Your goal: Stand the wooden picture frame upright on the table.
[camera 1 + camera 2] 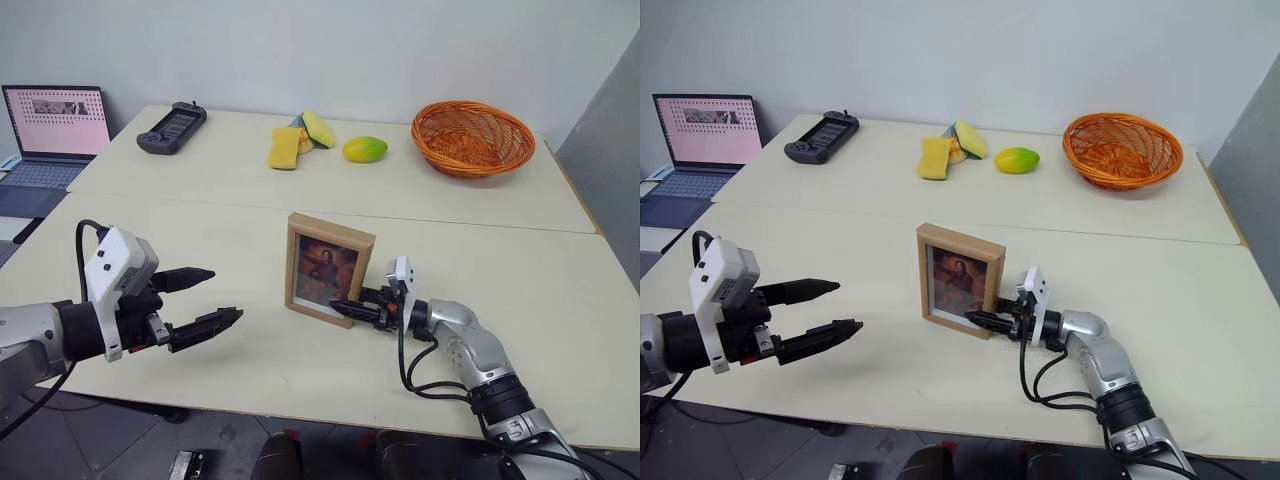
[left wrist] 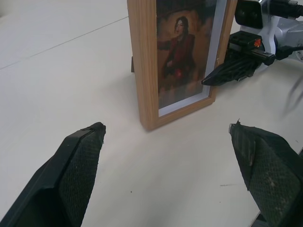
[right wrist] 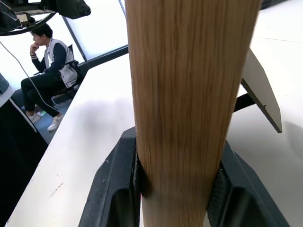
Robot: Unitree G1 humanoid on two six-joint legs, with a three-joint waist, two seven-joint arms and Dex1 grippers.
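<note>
Wooden picture frame [image 1: 329, 268] stands upright on the table [image 1: 250, 370], on the near panel just in front of the seam, its portrait side facing the robot and its stand flap [image 3: 262, 90] folded out behind it. Taking the frame as the landmark and going left to right: far to its left, off the table's edge, an open laptop [image 1: 55, 130] shows a pink screen. Nearer, on the far panel and well behind and left of the frame, lies a black handheld game console [image 1: 172, 127]. Left of the frame and in front of it hovers the left gripper [image 1: 205, 298], well apart from it, its two black fingers spread wide with nothing between them; in the left wrist view they point toward the frame's front. Behind the frame, on the far panel, lie yellow sponges [image 1: 300, 138], with a yellow-green mango [image 1: 365, 149] just to their right. At the frame's lower right corner sits the right gripper [image 1: 348, 309], reaching in level from the right, one finger on the front and one on the back, pressed against the right-hand wooden edge; the right wrist view shows the wood clamped between both pads. Far behind and right of the frame rests an orange wicker basket [image 1: 472, 136]. In the right wrist view, a seated person [image 3: 47, 66] is visible beyond the table.
</note>
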